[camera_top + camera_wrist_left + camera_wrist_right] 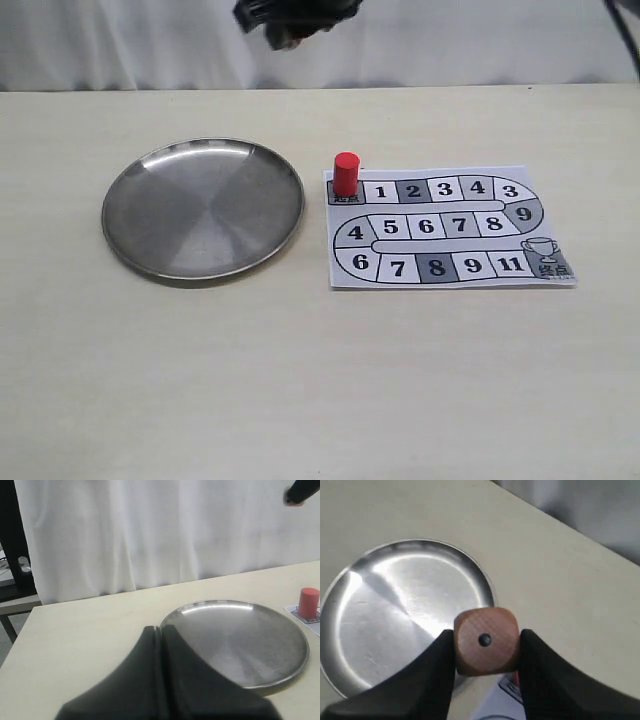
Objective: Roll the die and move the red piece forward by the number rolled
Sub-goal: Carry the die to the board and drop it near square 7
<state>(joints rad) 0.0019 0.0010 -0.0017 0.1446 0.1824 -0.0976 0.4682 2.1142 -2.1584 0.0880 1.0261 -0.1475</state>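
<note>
Die [485,640], one-pip face showing, sits pinched in the right claw [486,647], seen at the exterior view's top centre. Left claw [161,632] is pressed together, empty. Red piece [346,173] stands upright on the board [450,230], on the square left of 1, right of the steel plate [203,208] on the desk [300,380].

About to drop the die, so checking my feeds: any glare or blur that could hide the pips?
Right wrist view: die sharp, one pip facing the camera, bright glare streaks on the plate. Left wrist view: left tool a dark, soft-focus mass up close. Exterior view: even light, board numbers legible.
</note>
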